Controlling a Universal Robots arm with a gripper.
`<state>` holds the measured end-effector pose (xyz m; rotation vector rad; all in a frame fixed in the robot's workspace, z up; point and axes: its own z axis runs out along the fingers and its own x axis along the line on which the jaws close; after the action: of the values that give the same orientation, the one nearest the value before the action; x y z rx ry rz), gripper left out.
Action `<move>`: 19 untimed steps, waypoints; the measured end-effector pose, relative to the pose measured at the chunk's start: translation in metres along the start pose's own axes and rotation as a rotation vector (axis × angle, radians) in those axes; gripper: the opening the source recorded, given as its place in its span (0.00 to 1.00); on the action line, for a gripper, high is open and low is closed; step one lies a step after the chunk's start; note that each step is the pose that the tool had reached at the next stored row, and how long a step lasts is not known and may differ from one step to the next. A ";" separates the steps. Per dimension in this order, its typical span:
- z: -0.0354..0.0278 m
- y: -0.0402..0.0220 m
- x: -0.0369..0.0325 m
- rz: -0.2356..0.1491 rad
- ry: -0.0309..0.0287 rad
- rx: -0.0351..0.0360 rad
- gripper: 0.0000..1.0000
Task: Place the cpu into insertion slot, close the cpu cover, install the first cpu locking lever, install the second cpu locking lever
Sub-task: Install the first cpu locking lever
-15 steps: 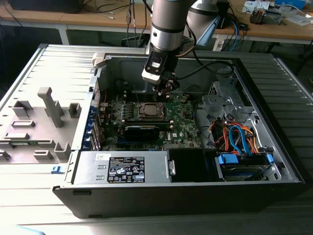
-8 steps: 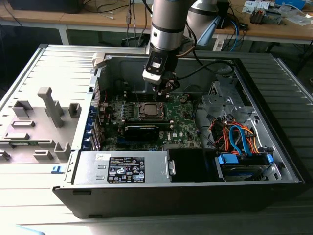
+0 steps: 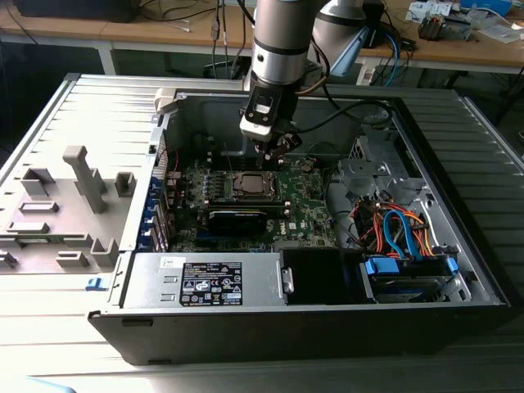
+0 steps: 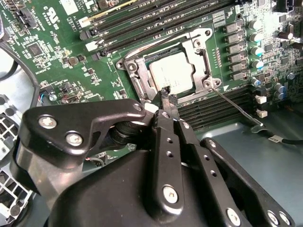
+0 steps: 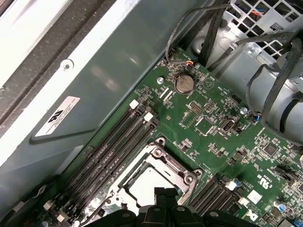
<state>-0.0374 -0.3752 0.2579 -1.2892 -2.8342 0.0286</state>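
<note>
Looking down into the open computer case (image 3: 327, 332), you will find it lying on its side on a ribbed grey metal table (image 3: 49, 336). A grey plastic fixture (image 3: 82, 184) stands on the table toward the exterior view's left, and wooden benches (image 3: 164, 29) strewn with cables run behind.

Inside, the silver power supply (image 3: 205, 282) sits along the wall nearest that camera. Blue and orange cables (image 3: 401, 229) bunch by the drive cage toward the exterior view's right.

Your gripper (image 4: 168, 98) hangs over the green motherboard (image 4: 52, 28), fingers pressed together with nothing between them, the tips just beside the insertion slot (image 4: 129, 66). The cpu (image 4: 173, 72) lies flat in that slot. The cpu cover (image 4: 199, 59) is down around it, framing its silver top. One thin wire lever (image 4: 236, 106) sticks out from the slot's corner across the black memory slots (image 4: 208, 111).
</note>
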 end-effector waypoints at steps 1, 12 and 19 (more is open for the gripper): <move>0.0000 0.0000 0.0000 -0.004 -0.0001 0.0001 0.11; 0.0000 0.0000 0.0000 -0.036 -0.0011 0.0007 0.11; 0.0000 0.0000 0.0000 -0.055 -0.0016 0.0010 0.11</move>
<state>-0.0374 -0.3752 0.2579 -1.2116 -2.8688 0.0298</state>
